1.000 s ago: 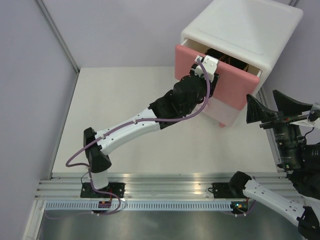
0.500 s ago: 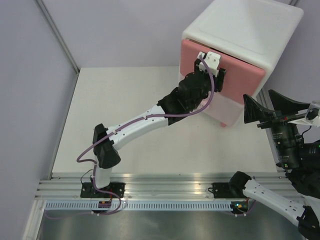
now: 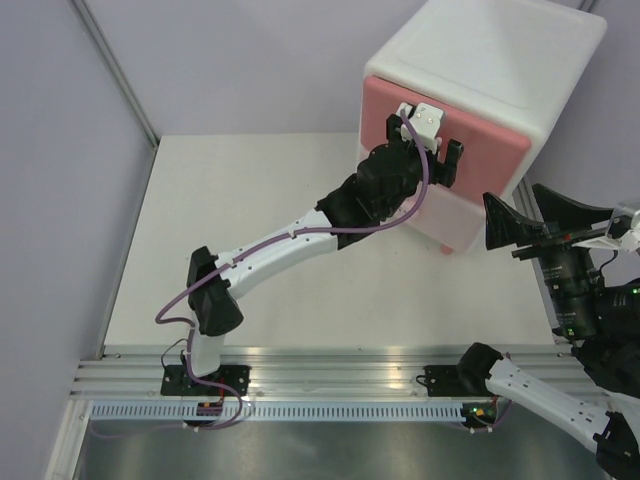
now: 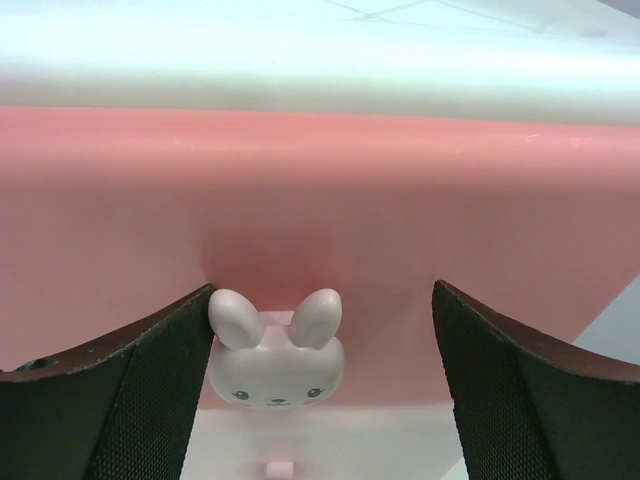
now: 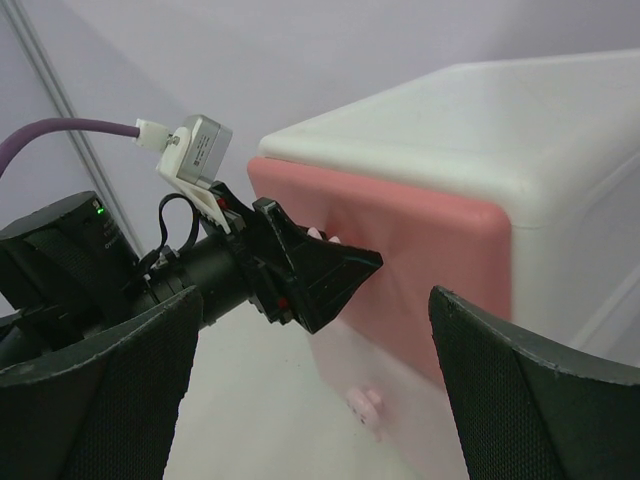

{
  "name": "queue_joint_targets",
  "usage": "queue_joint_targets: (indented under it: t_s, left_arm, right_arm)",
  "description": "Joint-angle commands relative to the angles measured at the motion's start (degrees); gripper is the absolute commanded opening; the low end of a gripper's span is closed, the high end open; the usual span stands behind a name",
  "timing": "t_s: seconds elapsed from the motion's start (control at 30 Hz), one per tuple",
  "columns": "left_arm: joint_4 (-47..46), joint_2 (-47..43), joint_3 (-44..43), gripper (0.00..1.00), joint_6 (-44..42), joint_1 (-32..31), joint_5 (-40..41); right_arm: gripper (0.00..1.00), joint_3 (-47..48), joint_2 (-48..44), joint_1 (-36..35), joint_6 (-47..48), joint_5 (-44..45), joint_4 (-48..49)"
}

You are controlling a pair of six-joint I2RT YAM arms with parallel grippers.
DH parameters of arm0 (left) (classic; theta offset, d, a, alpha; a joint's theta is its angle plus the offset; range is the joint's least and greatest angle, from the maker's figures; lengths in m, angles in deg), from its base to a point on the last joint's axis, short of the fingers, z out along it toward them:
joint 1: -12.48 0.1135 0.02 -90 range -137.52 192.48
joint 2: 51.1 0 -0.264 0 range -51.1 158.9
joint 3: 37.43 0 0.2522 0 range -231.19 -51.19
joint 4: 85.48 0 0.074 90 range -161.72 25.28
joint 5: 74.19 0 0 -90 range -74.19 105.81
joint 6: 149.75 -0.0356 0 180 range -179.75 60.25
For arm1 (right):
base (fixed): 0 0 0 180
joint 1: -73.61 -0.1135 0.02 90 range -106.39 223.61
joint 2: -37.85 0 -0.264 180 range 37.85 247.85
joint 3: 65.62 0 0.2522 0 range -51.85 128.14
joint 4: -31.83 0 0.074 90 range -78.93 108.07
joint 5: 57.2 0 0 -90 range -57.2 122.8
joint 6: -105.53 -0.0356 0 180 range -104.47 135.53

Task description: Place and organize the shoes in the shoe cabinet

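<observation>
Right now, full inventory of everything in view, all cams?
shoe cabinet: 1, white, far right of table
upper drawer front: 1, pink, shut
lower drawer front: 1, paler pink, under the upper one
upper bunny knob: 1, white-pink, between the left fingers
lower bunny knob: 1, pink, only partly seen
table: 1, off-white
rail: 1, aluminium, near edge
left gripper: open, straddling the upper knob
right gripper: open, in the air right of the cabinet

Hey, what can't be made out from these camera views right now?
Shoes: none in any view; the shut upper drawer hides the shoe cabinet's inside.
Bunny knob: left wrist view, contact with the left end effector unclear.
Right arm: top view's right edge cuts it.
</observation>
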Motion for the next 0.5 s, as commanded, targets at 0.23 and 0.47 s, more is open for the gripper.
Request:
queue_joint_targets:
  t_s: [0.23, 0.47]
  left_arm:
    - [-2.86, 3.74, -3.8, 1.0, -1.93, 2.23, -7.53]
    - [-1.1, 3.66, -3.9, 1.0, -0.97, 2.41, -9.38]
  right_arm:
    - [0.98, 0.14, -2.65, 0.0, -3.07, 0.86, -4.62]
    - [0.98, 0.66, -3.44, 0.09, -4.03, 1.03, -7.26]
